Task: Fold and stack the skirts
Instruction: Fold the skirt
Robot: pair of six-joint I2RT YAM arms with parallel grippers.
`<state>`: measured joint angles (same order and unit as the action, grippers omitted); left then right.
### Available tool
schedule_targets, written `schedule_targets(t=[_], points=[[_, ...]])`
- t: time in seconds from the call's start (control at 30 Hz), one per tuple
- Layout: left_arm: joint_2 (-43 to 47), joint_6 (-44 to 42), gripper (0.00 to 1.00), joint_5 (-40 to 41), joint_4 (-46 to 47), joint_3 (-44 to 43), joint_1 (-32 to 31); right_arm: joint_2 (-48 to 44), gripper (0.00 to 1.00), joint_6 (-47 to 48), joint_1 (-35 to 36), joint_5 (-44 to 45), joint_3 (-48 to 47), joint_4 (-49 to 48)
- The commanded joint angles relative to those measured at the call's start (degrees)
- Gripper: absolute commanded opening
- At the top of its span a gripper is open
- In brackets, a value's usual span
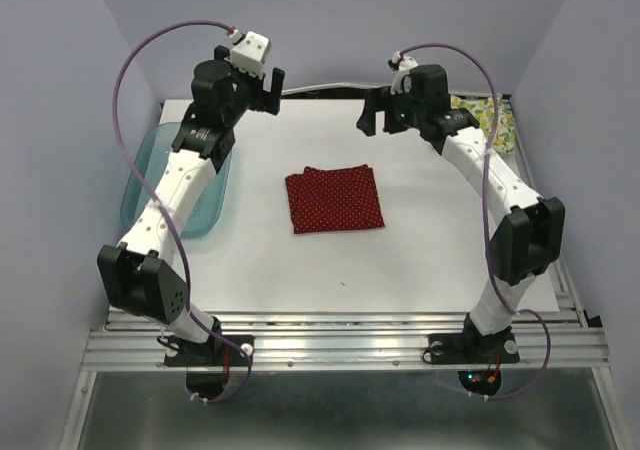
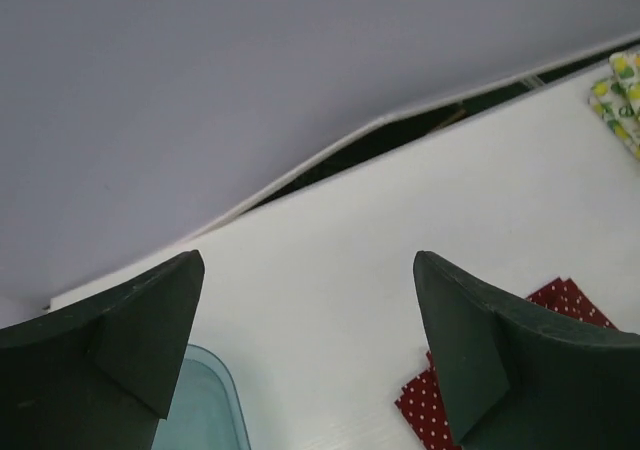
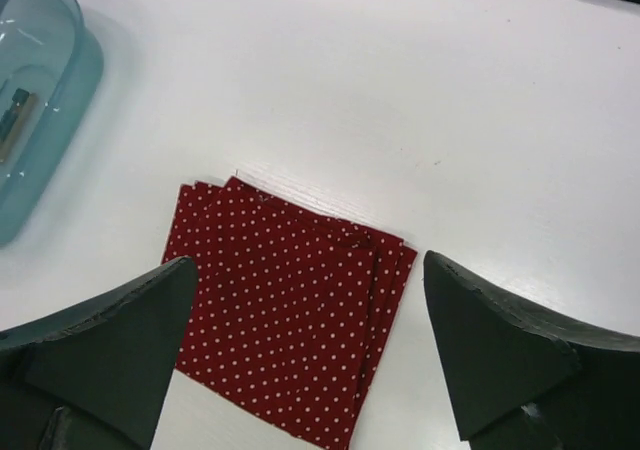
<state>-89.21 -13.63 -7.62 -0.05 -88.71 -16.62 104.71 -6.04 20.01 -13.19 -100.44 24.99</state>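
Top view: the folded dark red polka-dot skirt (image 1: 335, 199) lies at the centre of the table (image 1: 420, 260), not yet stacked. The fruit-print skirt (image 1: 495, 122) sits at the far right edge.
Left wrist: left gripper (image 2: 310, 350) spread, empty.
Right wrist: right gripper (image 3: 310, 355) spread, empty, above the red skirt.

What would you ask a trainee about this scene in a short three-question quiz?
1. True or false: the dark red dotted skirt lies folded near the middle of the table.
2. Where is the cream fruit-print skirt? A: stacked on the red one. B: at the table's far right corner, apart from the red one. C: hanging off the near edge.
3. Fill in: the left gripper and the right gripper are both ___ and hold nothing.

Key: 1 true; 2 B; 3 open.
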Motion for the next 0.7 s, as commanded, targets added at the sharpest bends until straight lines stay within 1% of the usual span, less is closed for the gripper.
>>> schedule_targets(t=[0.0,0.03,0.07,0.1,0.13,0.17,0.2,0.27,0.33,0.43,0.5,0.53,0.57,0.67], points=[[-0.61,-6.17,0.89,-2.27,0.08,0.48,0.19,-1.61,1.00,-8.00,-2.34,2.56,8.04,-1.62],[-1.40,-8.58,0.87,-7.97,-2.82,-0.75,-0.16,-1.96,1.00,-9.06,-2.87,1.77,9.64,-1.70],[-2.54,-9.22,0.84,-7.94,-4.76,-2.33,-0.77,-2.31,1.00,-10.03,-3.57,0.98,11.31,-1.88],[-3.85,-8.88,0.82,-7.50,-8.17,-5.92,-1.48,-2.49,0.99,-11.69,-3.57,0.10,13.24,-3.62],[-7.52,-8.09,0.77,-9.07,-10.30,-8.21,-2.27,-2.75,0.98,-12.15,-3.57,-0.17,16.91,-4.68],[-9.56,-7.65,0.75,-11.43,-15.01,-10.76,-2.36,-2.93,0.97,-12.67,-4.10,-0.86,18.51,-5.82],[-13.23,-5.99,0.68,-15.98,-17.15,-14.96,-2.45,-2.93,0.92,-13.55,-4.10,-0.78,20.01,-8.27],[-15.72,-3.44,0.63,-18.91,-18.57,-17.28,-2.71,-2.14,0.87,-14.87,-4.10,-0.17,23.08,-11.26],[-17.14,-0.80,0.62,-20.41,-17.01,-16.15,-3.15,-0.74,0.86,-16.63,-4.10,0.18,23.63,-12.68],[-17.66,2.37,0.62,-17.45,-12.96,-12.55,-5.60,2.60,0.84,-18.56,-4.10,-0.17,23.37,-14.97],[-19.06,2.81,0.62,-15.25,-12.34,-11.23,-7.01,4.88,0.82,-19.44,-4.10,-2.36,23.19,-16.46],[-19.59,3.17,0.62,-12.02,-12.34,-10.96,-7.72,5.59,0.81,-19.71,-4.10,-2.80,23.36,-16.99],[-20.12,3.78,0.63,-10.94,-12.16,-10.61,-8.33,6.29,0.81,-19.88,-4.10,-3.94,23.54,-17.52],[-22.23,8.33,0.64,-10.75,-11.37,-10.26,-9.13,8.84,0.73,-21.29,-4.10,-4.91,23.98,-19.10]])
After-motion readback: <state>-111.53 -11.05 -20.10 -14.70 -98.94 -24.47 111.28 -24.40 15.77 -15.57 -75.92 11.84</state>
